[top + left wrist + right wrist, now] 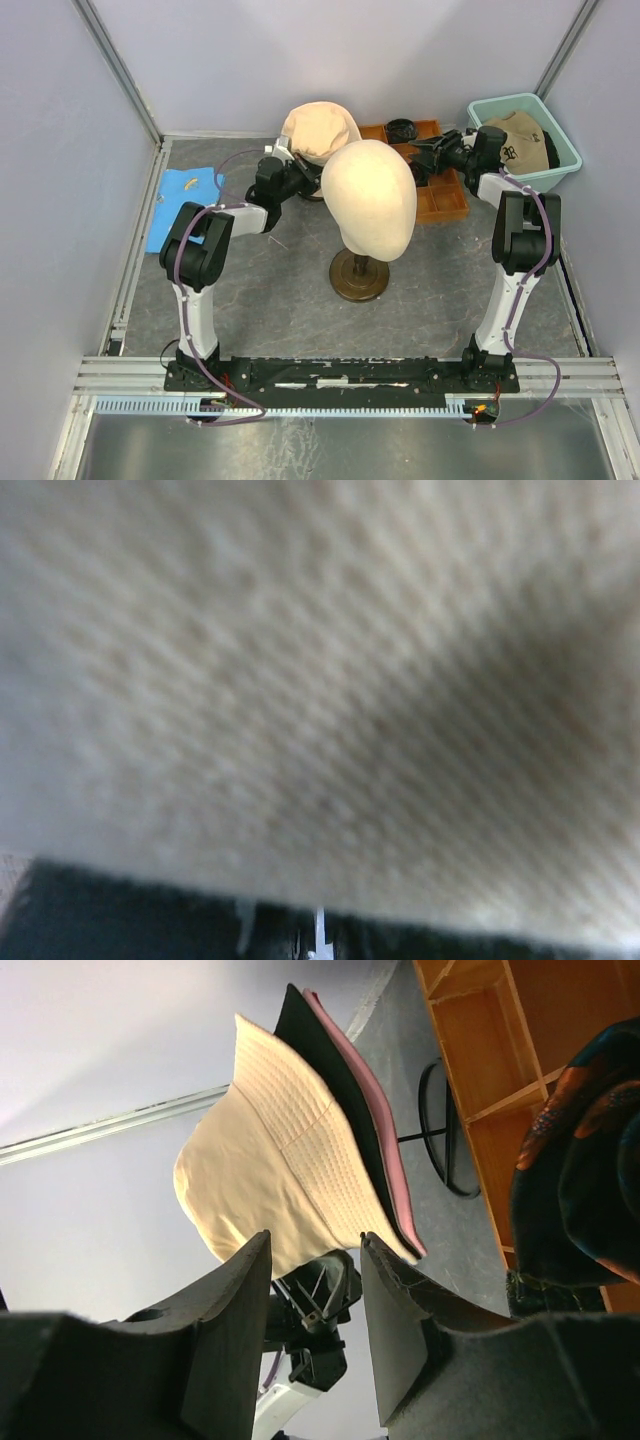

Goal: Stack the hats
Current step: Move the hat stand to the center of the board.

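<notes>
Left gripper (297,178) clenches the beige hat (318,125) (black cap (355,1150) and pink hat (390,1165) nested beneath); right gripper (315,1250), fingers apart and empty, should probably take the tan cap (522,138) squarely by its brim.

A head (369,198) is standing on its stand (359,275) in the middle of the table (250,300). A pile of hats (320,128) is hanging in the air just behind it, a bit to the left, one hat lying on another. A tray (447,200) is lying behind the head, to the right. A tub (500,101) is sitting in the far right corner, with a cap (520,135) lying in it. A cloth (185,195) is lying far left.
</notes>
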You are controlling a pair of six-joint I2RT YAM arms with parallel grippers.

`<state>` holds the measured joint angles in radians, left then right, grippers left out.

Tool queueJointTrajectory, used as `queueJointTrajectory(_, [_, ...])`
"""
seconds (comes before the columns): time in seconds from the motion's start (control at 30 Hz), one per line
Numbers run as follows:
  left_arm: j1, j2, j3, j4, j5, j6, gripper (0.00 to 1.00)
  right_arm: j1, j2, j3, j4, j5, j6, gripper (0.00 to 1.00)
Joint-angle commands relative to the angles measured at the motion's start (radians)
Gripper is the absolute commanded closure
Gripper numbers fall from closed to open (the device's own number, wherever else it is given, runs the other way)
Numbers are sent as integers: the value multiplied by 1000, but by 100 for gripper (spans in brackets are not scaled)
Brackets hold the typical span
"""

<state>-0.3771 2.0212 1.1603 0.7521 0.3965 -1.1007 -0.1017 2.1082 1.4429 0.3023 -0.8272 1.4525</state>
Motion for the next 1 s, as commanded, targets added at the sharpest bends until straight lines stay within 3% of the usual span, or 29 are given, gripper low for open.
queueJointTrajectory(0.0, [12, 35, 93, -42, -57, 110, 97, -17, -55, -11, 140, 15, 53, 51])
queueJointTrajectory(0.6, [169, 81, 238, -193, -64, 236, 97, -11, -31, 48, 285, 30, 144, 50])
queueJointTrajectory(0.83, [159, 43, 235, -188, 28, 197, 97, -10, -7, 165, 185, 38, 99, 50])
queueJointTrajectory(0.97, [136, -44, 166, -183, 49, 194, 90, -8, 8, 245, 111, 54, 61, 50])
